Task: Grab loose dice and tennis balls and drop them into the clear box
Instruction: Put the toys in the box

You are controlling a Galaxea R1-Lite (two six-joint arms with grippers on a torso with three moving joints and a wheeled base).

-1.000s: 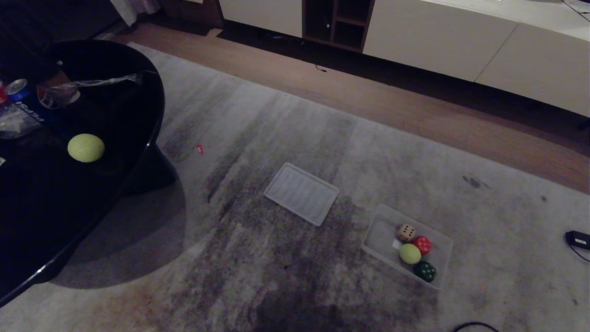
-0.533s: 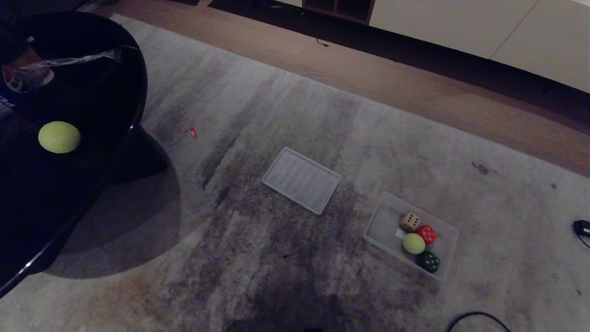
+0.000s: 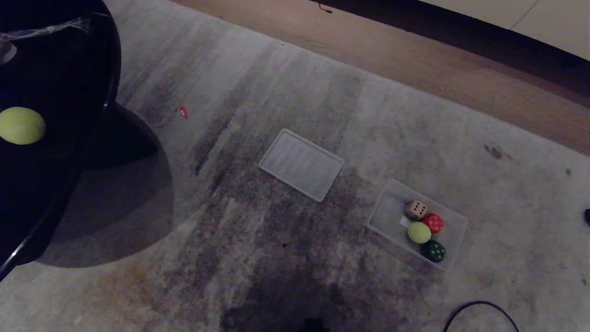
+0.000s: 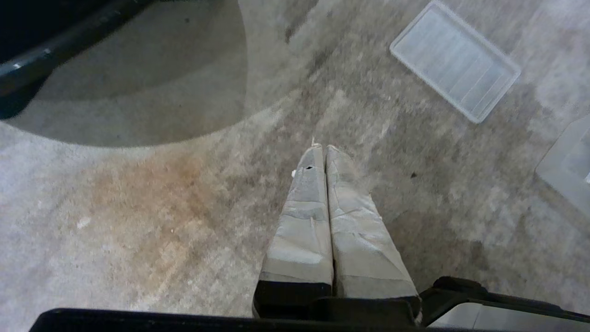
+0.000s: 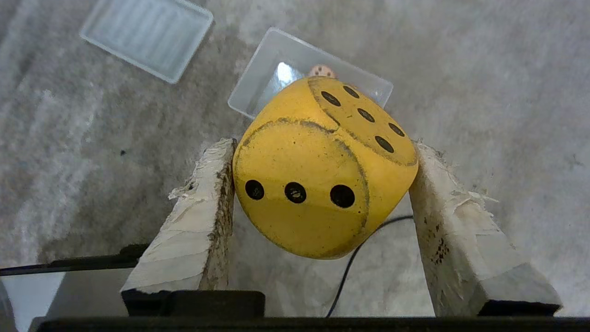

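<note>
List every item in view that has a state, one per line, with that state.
Right tool: shut on the yellow die, held above the carpet.
Left tool: shut, empty.
Clear box: open, on the carpet, holding a tan die, a red die, a green die and a tennis ball.
Lid: off, flat on the carpet beside the box.
Second tennis ball: loose on the black table.
</note>
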